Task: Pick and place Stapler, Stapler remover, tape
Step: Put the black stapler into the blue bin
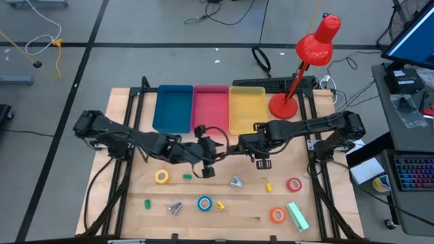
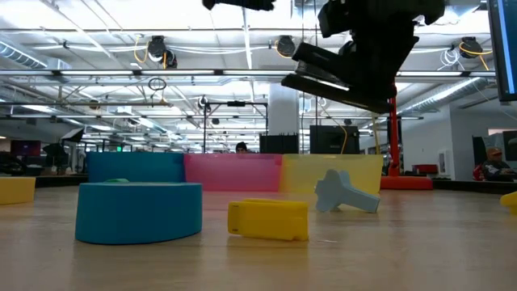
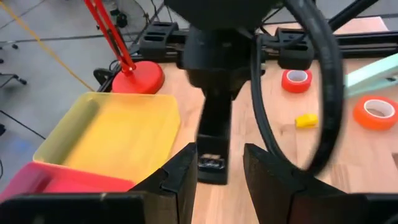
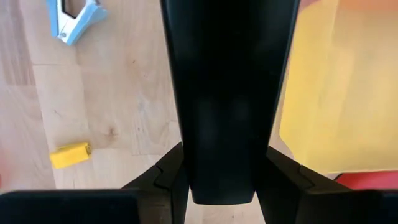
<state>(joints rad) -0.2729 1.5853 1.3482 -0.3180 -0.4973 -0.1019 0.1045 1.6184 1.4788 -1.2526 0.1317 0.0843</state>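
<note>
Stapler (image 4: 227,112), black and rigid, sat clamped between the fingers of my right gripper (image 4: 227,165), held above the table just in front of the yellow tray (image 4: 336,93). I judged it weighty, smooth and apt to pivot, best gripped mid-body. My left gripper (image 3: 219,155) hovered narrowly parted and empty higher up than the stapler.

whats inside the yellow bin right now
Nothing shows inside the yellow bin: the high view sees only its bare floor. The near edge is partly covered by the right arm, whose right pincer hangs over the table just in front, so a small strip stays hidden.
</note>
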